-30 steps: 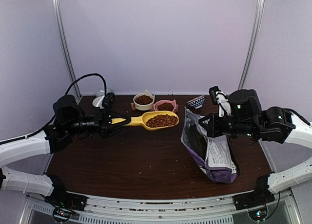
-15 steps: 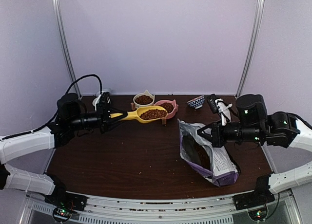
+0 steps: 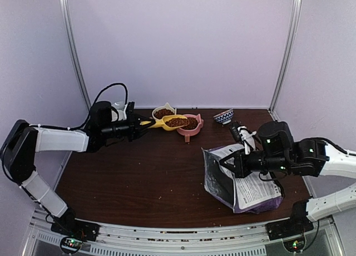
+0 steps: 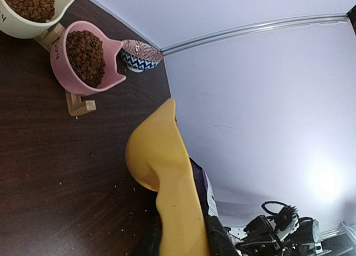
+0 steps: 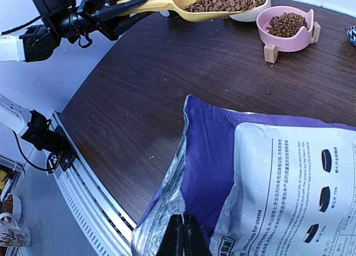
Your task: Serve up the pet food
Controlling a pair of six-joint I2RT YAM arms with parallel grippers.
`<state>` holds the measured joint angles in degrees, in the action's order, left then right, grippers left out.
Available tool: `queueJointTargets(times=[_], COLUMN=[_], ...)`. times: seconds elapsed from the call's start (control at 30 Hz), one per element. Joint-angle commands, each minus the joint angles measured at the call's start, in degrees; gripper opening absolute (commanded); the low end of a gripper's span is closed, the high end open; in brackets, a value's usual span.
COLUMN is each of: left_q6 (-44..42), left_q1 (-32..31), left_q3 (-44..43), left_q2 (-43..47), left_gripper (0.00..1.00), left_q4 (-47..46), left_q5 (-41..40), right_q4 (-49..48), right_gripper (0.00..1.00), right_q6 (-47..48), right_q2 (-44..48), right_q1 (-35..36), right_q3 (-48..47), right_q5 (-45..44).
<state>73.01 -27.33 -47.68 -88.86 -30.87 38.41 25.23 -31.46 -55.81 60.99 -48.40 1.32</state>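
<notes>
Scoop (image 3: pixel 173 121) reached bowls (image 3: pixel 196 127) | left fingers (image 3: pixel 138 127) grip it | right fingers (image 5: pixel 176 242) pinch bag (image 5: pixel 214 150)

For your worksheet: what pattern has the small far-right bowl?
Blue-and-white zigzag bowl, clearest in left wrist view.

The top view looks down from above and behind onto the whole table (image 3: pixel 139 178). The left wrist view, rolled sideways, runs close along the yellow scoop (image 4: pixel 167 178); the right wrist view hangs close over the purple bag (image 5: pixel 211 150). All share the pink bowl (image 3: pixel 194 126).
</notes>
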Motion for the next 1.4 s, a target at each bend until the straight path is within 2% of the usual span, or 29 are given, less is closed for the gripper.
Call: queueJointTargets(times=[0.0,0.43,0.77,1.37], left_q6=[-0.18,-9.56,-13.18,-22.19], left_q1=[2.11,4.04,4.09,3.98], left_q3=[-5.35,-23.79,-29.23,-40.90], left_q2=[-4.47,-16.95,-21.62,-27.22], left_gripper=[0.00,0.00,0.00,0.00], left_q4=[-7.40,10.40,15.39,32.73], left_q5=[-1.19,-1.88,-2.09,-4.58], right_q4=[-4.95,-8.05,-8.83,-9.68], right_gripper=[0.00,0.00,0.00,0.00], right_q6=[-1.12,-1.89,-1.69,-2.13], right_q2=[-0.18,-5.14,-5.74,-6.48], right_q1=[-0.30,-1.11,-2.26,-2.64], right_q3=[-0.13,-2.79,-3.32,-2.69], right_q5=[-1.23,3.44,5.20,6.32])
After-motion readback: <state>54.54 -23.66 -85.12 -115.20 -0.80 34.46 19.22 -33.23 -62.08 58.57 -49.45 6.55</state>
